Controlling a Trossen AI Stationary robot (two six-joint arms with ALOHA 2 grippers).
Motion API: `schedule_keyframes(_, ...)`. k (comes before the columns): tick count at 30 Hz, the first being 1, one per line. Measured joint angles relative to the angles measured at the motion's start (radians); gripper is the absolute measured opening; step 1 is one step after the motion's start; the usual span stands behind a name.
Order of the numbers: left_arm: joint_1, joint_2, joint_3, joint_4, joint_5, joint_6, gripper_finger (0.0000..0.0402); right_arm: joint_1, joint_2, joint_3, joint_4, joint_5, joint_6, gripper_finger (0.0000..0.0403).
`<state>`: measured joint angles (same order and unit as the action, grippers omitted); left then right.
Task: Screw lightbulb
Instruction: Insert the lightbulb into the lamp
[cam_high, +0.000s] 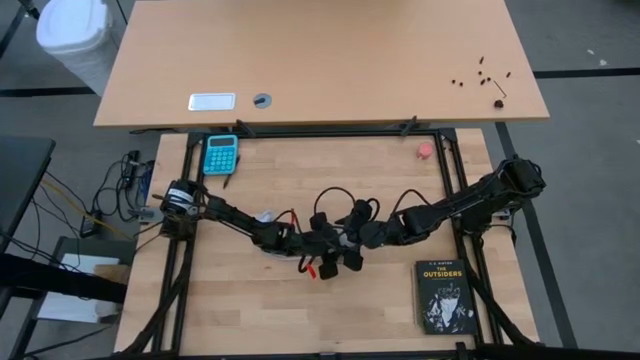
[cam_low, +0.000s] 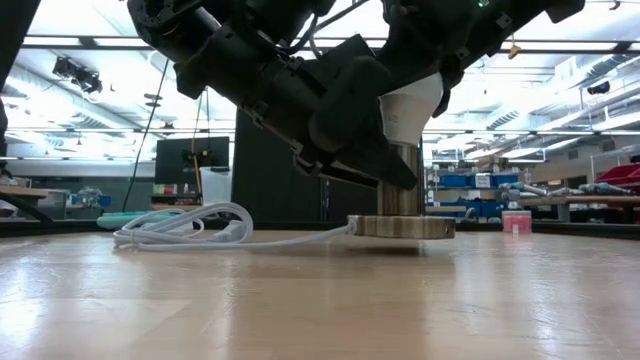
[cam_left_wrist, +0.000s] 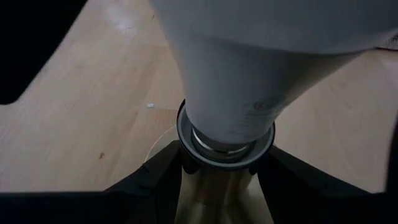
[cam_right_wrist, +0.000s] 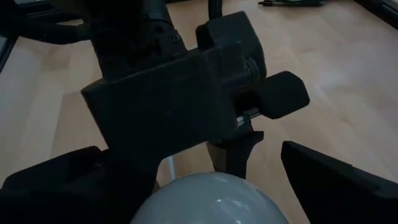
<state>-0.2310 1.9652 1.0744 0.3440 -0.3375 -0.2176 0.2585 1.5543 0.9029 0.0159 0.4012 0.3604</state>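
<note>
The white lightbulb (cam_low: 412, 108) stands upright, its grey screw base in the collar (cam_left_wrist: 225, 148) of the silvery socket. The socket's round disc (cam_low: 400, 226) lies flat on the table and a white coiled cord (cam_low: 185, 226) trails from it. My left gripper (cam_left_wrist: 224, 169) is shut on the socket's upright neck (cam_low: 405, 180) below the bulb. My right gripper (cam_right_wrist: 208, 186) is open over the bulb's dome (cam_right_wrist: 208, 200), one finger on each side. In the high view both grippers (cam_high: 345, 242) meet at mid-table and hide the bulb. My left gripper pinches the socket's neck (cam_left_wrist: 219, 186) just under the collar, between its two fingers (cam_left_wrist: 158, 171), slanting down from the table's left. The socket stands upright with its disc on the table. My right gripper shows a gap between one finger (cam_right_wrist: 329, 180) and the dome; whether the other finger touches, I cannot tell.
A black book (cam_high: 443, 296) lies at the near right. A blue calculator (cam_high: 221, 153) sits at the far left and a small pink-red round thing (cam_high: 425, 150) at the far right. Red bits (cam_high: 318, 268) lie just near the grippers. A second table (cam_high: 320, 60) adjoins the far edge.
</note>
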Motion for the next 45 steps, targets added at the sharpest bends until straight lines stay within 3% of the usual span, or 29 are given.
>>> schedule_keyframes(12, 0.0, -0.004, 0.005, 0.015, 0.007, 0.002, 0.0193, 0.005, 0.0, 0.107, -0.153, -0.011, -0.072, 0.0345)
schedule_keyframes(22, -0.004, -0.003, 0.005, -0.114, 0.018, 0.009, 0.0193, 0.02, -0.021, 0.111, -0.238, -0.025, -0.049, 0.0343)
schedule_keyframes(29, -0.003, -0.003, 0.002, -0.112, 0.015, -0.002, 0.0193, 0.005, -0.021, 0.111, -0.25, -0.012, -0.049, 0.0343)
schedule_keyframes(34, -0.002, -0.003, 0.006, -0.171, 0.008, -0.044, 0.0193, 0.0, -0.071, 0.121, -0.439, 0.042, 0.066, 0.0339)
schedule_keyframes(37, -0.006, -0.004, 0.007, -0.204, 0.01, -0.038, 0.0193, 0.036, -0.113, 0.115, -0.572, -0.041, 0.146, 0.0332)
schedule_keyframes(41, -0.007, -0.003, 0.005, -0.198, 0.015, 0.009, 0.0193, 0.114, -0.163, 0.119, -0.551, -0.198, 0.288, 0.0324)
schedule_keyframes(45, -0.006, 0.0, 0.002, -0.152, 0.011, 0.074, 0.0199, 0.237, -0.135, 0.115, -0.608, -0.222, 0.415, 0.0321)
